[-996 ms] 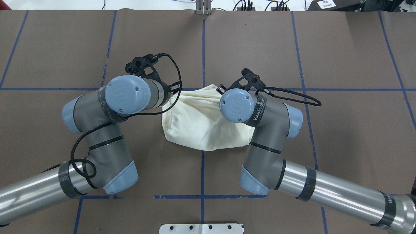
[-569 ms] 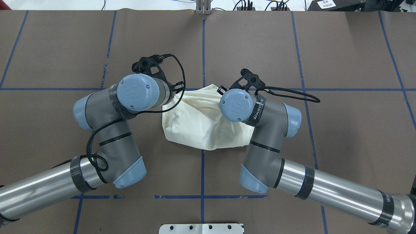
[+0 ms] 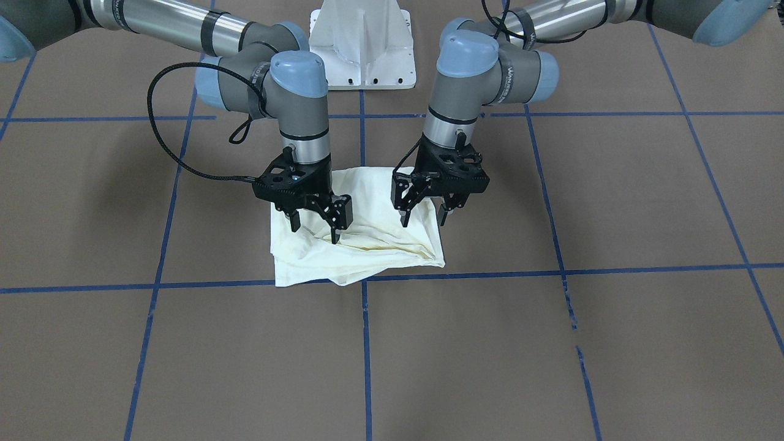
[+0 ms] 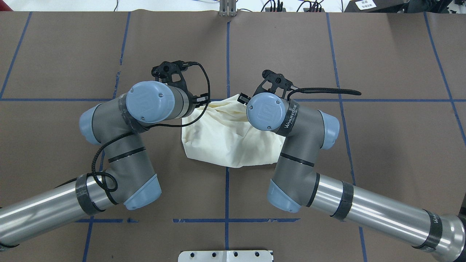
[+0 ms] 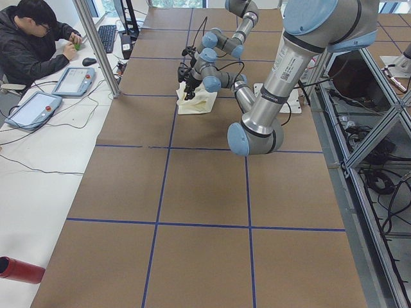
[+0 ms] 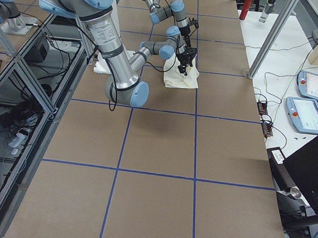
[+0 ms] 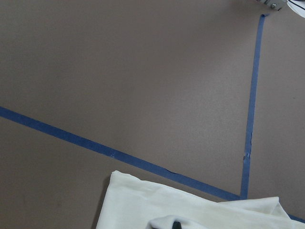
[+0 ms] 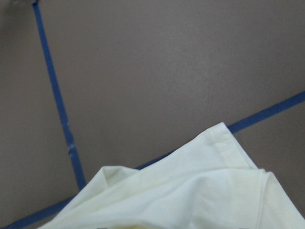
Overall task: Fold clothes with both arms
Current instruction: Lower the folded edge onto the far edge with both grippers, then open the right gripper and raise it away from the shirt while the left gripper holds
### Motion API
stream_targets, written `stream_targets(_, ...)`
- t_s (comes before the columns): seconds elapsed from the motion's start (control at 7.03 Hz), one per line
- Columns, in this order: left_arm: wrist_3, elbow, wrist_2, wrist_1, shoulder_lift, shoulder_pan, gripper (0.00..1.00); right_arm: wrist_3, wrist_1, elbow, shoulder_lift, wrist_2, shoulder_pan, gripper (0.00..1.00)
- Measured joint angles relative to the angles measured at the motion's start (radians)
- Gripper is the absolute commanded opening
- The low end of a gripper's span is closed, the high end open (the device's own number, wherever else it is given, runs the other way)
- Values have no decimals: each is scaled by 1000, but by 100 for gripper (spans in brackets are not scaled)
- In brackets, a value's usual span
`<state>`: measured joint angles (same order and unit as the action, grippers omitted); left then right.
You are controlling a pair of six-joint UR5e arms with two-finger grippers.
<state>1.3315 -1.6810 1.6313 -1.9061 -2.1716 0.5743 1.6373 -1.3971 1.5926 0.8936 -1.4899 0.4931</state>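
The cream shirt [image 3: 358, 248] lies folded into a small rumpled bundle at the middle of the brown table, plain side up; it also shows in the overhead view [image 4: 225, 140]. No print shows. My left gripper [image 3: 423, 219] is open, fingers pointing down just above the bundle's far edge on its side. My right gripper [image 3: 313, 230] is open too, over the other side, one fingertip [image 3: 335, 236] at the cloth. Neither holds cloth. In the overhead view the wrists partly hide both grippers. The shirt's edge fills the bottom of the left wrist view [image 7: 190, 210] and the right wrist view [image 8: 190, 195].
The white base mount [image 3: 361, 46] stands at the robot's edge of the table. Blue tape lines [image 3: 551, 269] grid the brown surface. An operator [image 5: 29, 42] sits at a side desk with tablets [image 5: 74, 80]. A red cylinder [image 5: 19, 269] lies near that desk's end.
My left arm's wrist has barely moved. My right wrist has shifted slightly away from the robot. The shirt's far edge lies almost unchanged.
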Motion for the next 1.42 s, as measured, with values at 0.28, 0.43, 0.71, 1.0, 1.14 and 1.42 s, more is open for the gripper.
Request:
stream_targets(0.28,-71,-63,48,-1,48,29,100,-88,-2,32,10,0,-47,100)
stream_targets(0.43,-78,-70,54,-1,55,33,100,-129,-3,26,11,27,-70,100)
stream_targets(0.71,-80,-78,56,-1,59,35,100,-187,-4,-44,-7,77,-78,100)
stream_targets(1.0,-76,-88,56,-1,62,35,100,-247,-5,-130,-24,104,-40,100)
stream_targets(1.14,-75,-94,56,-1,62,35,100,-277,-5,-177,-33,108,-7,100)
stream_targets(1.42,-74,-104,57,-1,71,33,100,-383,-3,-254,-47,105,93,100)
